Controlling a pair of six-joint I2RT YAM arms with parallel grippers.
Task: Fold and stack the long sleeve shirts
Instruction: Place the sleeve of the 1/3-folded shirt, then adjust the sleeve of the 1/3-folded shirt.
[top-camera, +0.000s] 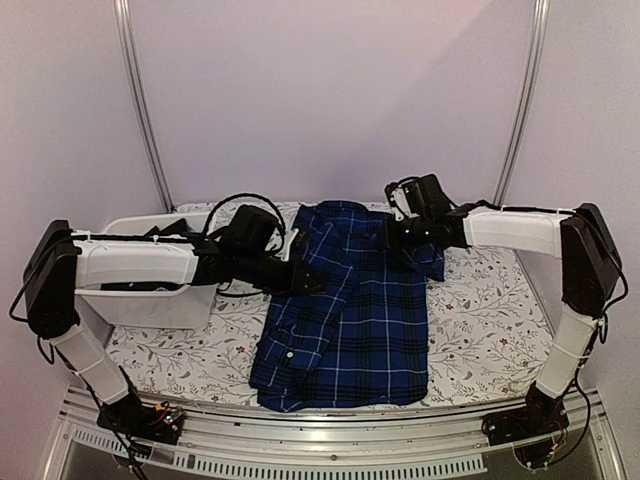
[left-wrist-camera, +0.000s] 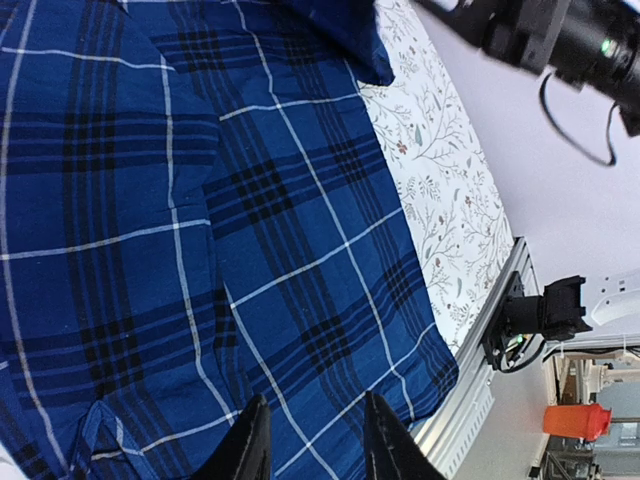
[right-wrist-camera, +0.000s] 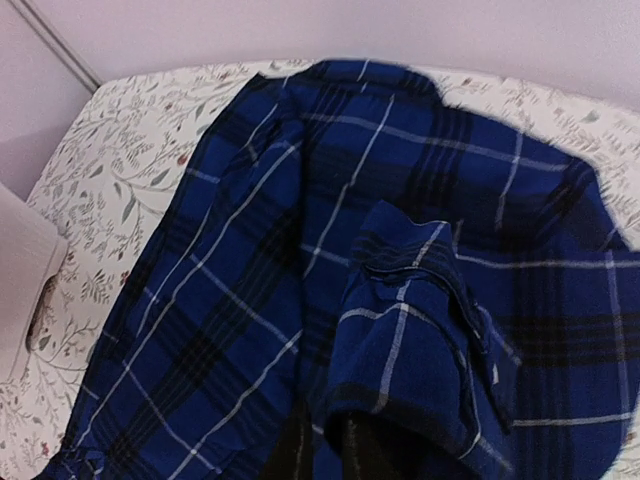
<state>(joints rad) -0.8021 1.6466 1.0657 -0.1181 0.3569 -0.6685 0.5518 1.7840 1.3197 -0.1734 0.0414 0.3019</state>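
One long sleeve shirt (top-camera: 350, 330), navy plaid with thin white lines, lies spread on the middle of the table, collar at the far side. Its left sleeve is folded inward over the body. My left gripper (top-camera: 308, 282) hovers over the shirt's left side. In the left wrist view its black fingers (left-wrist-camera: 250, 440) stand apart above the plaid shirt (left-wrist-camera: 200, 200) with nothing between them. My right gripper (top-camera: 393, 235) is at the shirt's upper right, and the sleeve cuff (right-wrist-camera: 420, 330) bunches by it. In that view the right gripper (right-wrist-camera: 330, 445) is in plain sight and shut on the sleeve.
A white bin (top-camera: 150, 290) stands at the left under my left arm and shows as a white bin (right-wrist-camera: 20, 290) in the right wrist view. The floral table cover (top-camera: 480, 330) shows around the shirt. A metal rail (top-camera: 330, 440) runs along the near edge.
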